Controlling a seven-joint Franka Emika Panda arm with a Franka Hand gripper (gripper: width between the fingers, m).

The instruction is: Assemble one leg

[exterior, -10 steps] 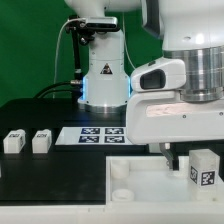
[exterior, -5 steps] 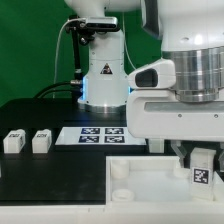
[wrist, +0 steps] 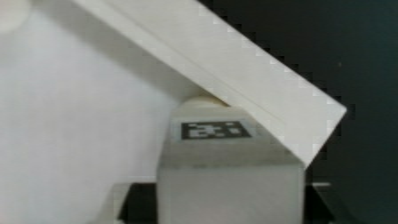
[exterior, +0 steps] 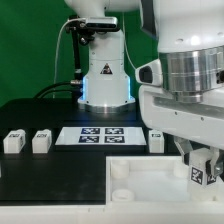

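Exterior view: my gripper (exterior: 202,160) is clenched on a leg (exterior: 198,171), turning it where it stands upright in the panel's corner; three more legs (exterior: 14,141) wait well apart. Wrist view: the leg (wrist: 222,160) sits between my fingers, tag facing out, near the panel's edge (wrist: 231,70).

A robotics lab workbench. A white Franka robot arm (exterior: 190,90) fills the exterior view's right, its base (exterior: 105,75) standing at the back of a black table (exterior: 50,150), with black cables (exterior: 68,60) trailing from it. A flat white marker board (exterior: 100,136) printed with black-and-white square tags lies on the table. 2 small white blocks (exterior: 27,141) with tags sit near the exterior view's left edge. A large white tray-like panel (exterior: 140,180) lies in front. A green backdrop stands behind.
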